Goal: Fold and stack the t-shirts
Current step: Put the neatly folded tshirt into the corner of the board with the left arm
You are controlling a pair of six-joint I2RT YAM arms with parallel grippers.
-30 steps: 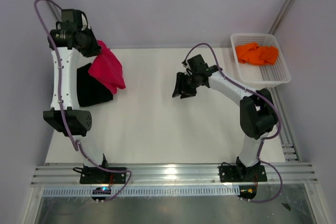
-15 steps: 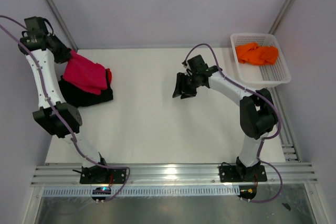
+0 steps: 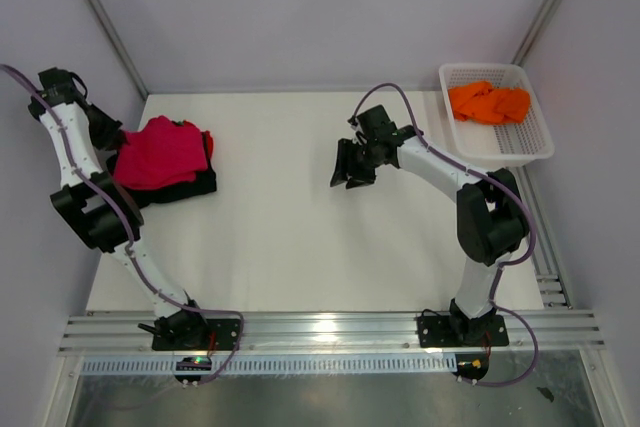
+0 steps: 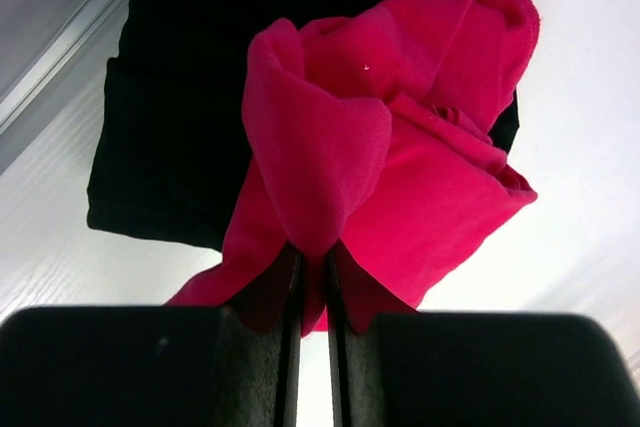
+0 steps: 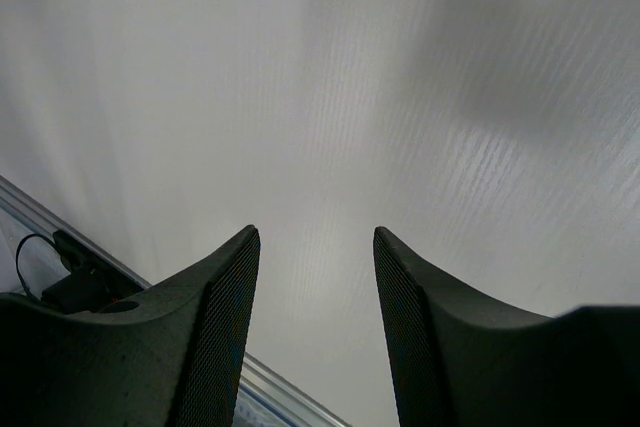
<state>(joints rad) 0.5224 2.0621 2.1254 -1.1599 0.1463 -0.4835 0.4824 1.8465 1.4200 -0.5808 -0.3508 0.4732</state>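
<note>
A crimson-red t-shirt (image 3: pixel 165 150) lies folded on top of a black t-shirt (image 3: pixel 190 185) at the table's left side. My left gripper (image 3: pixel 108 143) sits at the far left edge of that pile, shut on a pinch of the crimson-red t-shirt (image 4: pixel 380 167); the black t-shirt (image 4: pixel 170 117) shows beneath it. An orange t-shirt (image 3: pixel 488 102) lies crumpled in the basket. My right gripper (image 3: pixel 345 165) hovers over the middle of the table, open, and between its fingers (image 5: pixel 225 317) there is only bare tabletop.
The white mesh basket (image 3: pixel 530 142) stands at the back right corner. The frame posts and grey walls close in the left and right sides. A metal rail (image 3: pixel 320 332) runs along the near edge by the arm bases.
My left arm swung out to the left and down, carrying the crimson-red t-shirt from above onto the black one, where it now lies flatter. The right arm stayed put.
</note>
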